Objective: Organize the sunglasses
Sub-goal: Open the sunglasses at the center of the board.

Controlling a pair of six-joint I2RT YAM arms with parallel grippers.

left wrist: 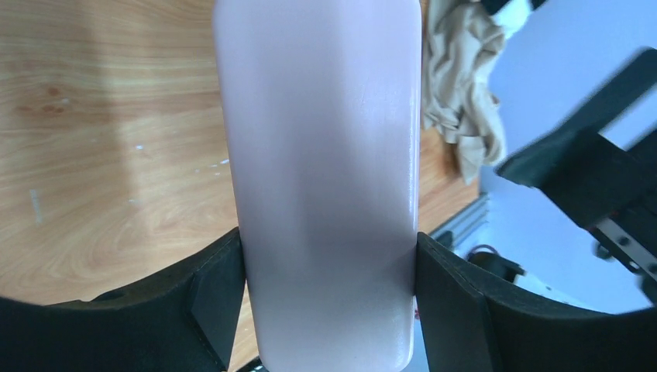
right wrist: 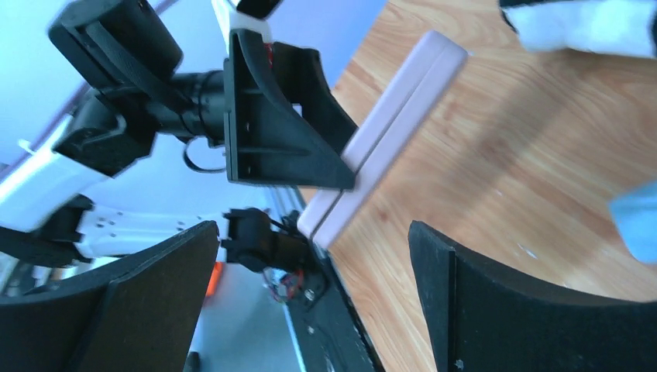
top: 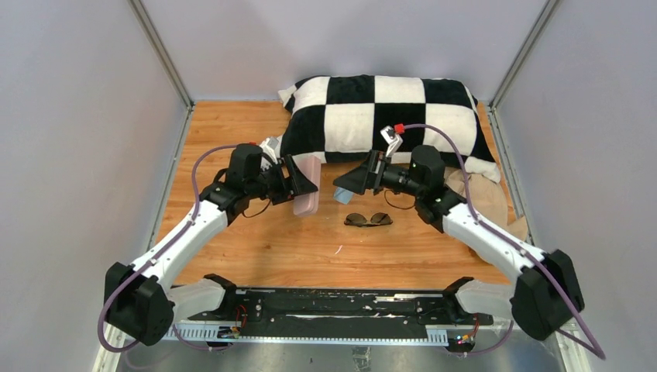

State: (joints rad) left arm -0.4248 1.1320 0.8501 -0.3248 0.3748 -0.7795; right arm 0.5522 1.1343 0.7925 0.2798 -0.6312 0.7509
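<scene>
The sunglasses [top: 368,219], dark lenses and thin dark frame, lie on the wooden table in the middle, below and between both grippers. My left gripper [top: 304,186] is shut on the pinkish-grey oblong case [top: 307,186], held above the table; in the left wrist view the case [left wrist: 325,178] fills the gap between both fingers. My right gripper [top: 350,180] is open and empty, facing the case; the case shows ahead of it in the right wrist view [right wrist: 387,132]. A light blue cloth [top: 343,196] lies just under the right gripper and shows at the right wrist view's edge [right wrist: 637,221].
A black-and-white checkered pillow [top: 387,116] lies at the back of the table. A crumpled beige cloth [top: 480,194] lies at the right, seen also in the left wrist view [left wrist: 465,85]. The black base rail [top: 333,306] runs along the near edge.
</scene>
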